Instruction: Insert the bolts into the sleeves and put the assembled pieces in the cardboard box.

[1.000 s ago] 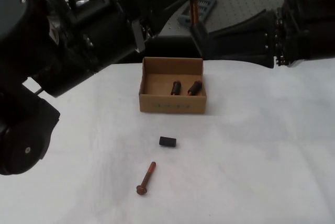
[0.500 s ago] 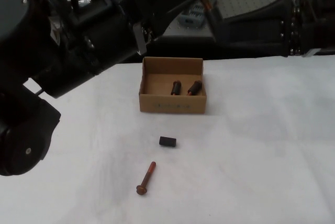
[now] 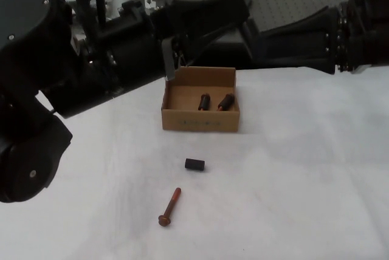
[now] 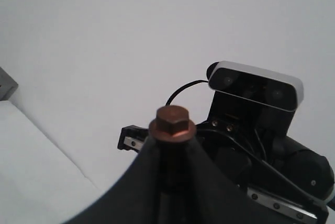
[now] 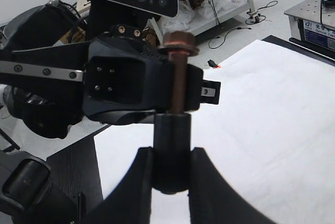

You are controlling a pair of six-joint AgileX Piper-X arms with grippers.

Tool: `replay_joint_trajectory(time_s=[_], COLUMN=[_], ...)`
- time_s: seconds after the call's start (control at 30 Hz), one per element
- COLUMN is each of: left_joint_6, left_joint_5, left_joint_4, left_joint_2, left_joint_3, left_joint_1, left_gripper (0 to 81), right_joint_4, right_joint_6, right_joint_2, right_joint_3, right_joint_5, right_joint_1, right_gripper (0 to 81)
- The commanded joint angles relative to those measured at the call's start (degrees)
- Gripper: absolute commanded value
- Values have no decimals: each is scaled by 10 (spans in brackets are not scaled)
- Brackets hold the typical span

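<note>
Above and behind the cardboard box (image 3: 200,117), the two arms meet in the air. My left gripper (image 4: 172,148) is shut on a copper bolt (image 4: 172,122) just under its hex head. My right gripper (image 5: 171,169) is shut on a black sleeve (image 5: 171,150), and the bolt's (image 5: 179,72) shaft runs down into the sleeve's top. Two assembled pieces (image 3: 214,101) lie inside the box. On the white cloth in front of the box lie a loose black sleeve (image 3: 194,164) and a loose copper bolt (image 3: 169,206).
The white cloth (image 3: 304,181) covers the bench, with open room on both sides of the box. The left arm's bulky black body (image 3: 36,90) hangs over the left side. A dark table and floor lie beyond the cloth's far edge.
Both arms shifted behind the box. The held bolt moved a little right, then down in the high view, and now shows its head above the left fingertips. The loose parts on the cloth stayed put.
</note>
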Motion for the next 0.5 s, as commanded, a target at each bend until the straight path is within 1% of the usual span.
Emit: replay_joint_trajectory(time_s=[0.0, 0.1, 0.27, 0.3, 0.33, 0.37, 0.4, 0.47], left_joint_6=[-17, -18, -18, -17, -16, -14, -14, -17], left_joint_5=[64, 72, 66, 66, 64, 61, 53, 36], left_joint_4=[5, 10, 10, 10, 10, 10, 10, 10], left_joint_2=[-6, -6, -6, -6, -6, -6, -6, -6], left_joint_3=[0, 0, 0, 0, 0, 0, 0, 0], left_joint_1=[-3, -3, -3, -3, -3, -3, -3, -3], left_gripper=[6, 6, 4, 29, 64, 128, 212, 419], right_joint_4=[-22, -22, -22, -22, -21, -19, -17, -11], right_joint_6=[-3, -3, -3, -3, -3, -3, -3, -3], right_joint_2=[-1, -1, -1, -1, -1, -1, -1, -1], right_joint_3=[-7, -7, -7, -7, -7, -7, -7, -7], right_joint_5=[26, 26, 26, 26, 26, 26, 26, 26], right_joint_1=[-11, -11, -11, -11, -11, -11, -11, -11], right_gripper=[19, 19, 19, 19, 19, 19, 19, 19])
